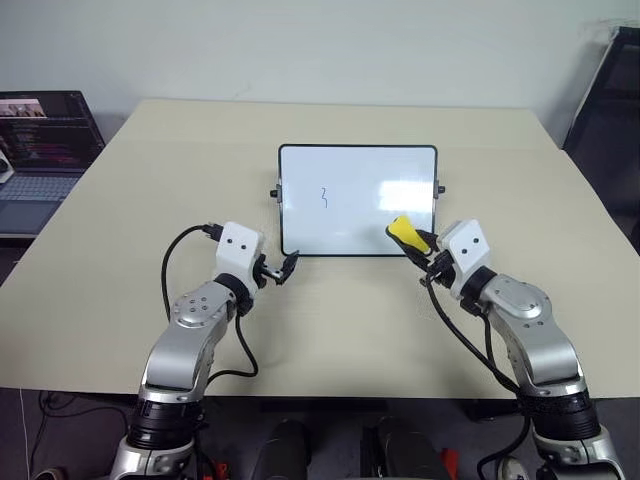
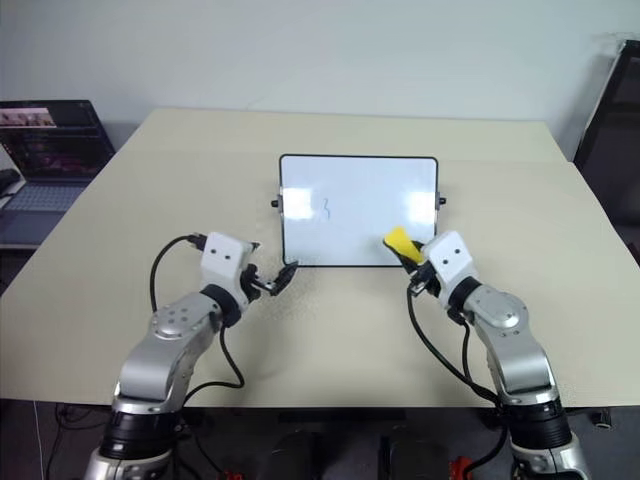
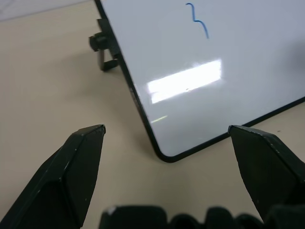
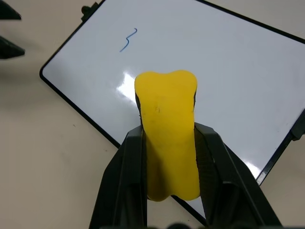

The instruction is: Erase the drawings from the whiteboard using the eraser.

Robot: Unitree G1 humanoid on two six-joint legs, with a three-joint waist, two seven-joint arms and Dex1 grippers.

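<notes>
My right gripper [image 4: 169, 157] was clamped on the yellow eraser [image 4: 167, 129], both black fingers pressed against its long sides so that the front half projected beyond the tips; I judged this hold suitable for presenting the eraser's face to the board without the fingers fouling the surface. The eraser hung over the near right corner of the whiteboard [image 1: 357, 200], and I could not tell whether it touched the glass. My left gripper [image 1: 280, 270] stood with its jaws wide apart and nothing between them, just off the board's near left corner, apparently placed to steady the frame against sliding during a wipe, though it had no contact with it. The whiteboard lay near the middle of the beige table [image 1: 120, 200], propped on its small black side knobs [image 3: 99, 43]. One thin wavy marker stroke, the drawing [image 1: 324, 199], remained on the left half of the board, well apart from the eraser; the right half appeared clean save for glare. I judged the erasing incomplete: the eraser would need to cross leftward to that stroke. A laptop [image 1: 40, 160] sat beyond the table's left edge, uninvolved.
</notes>
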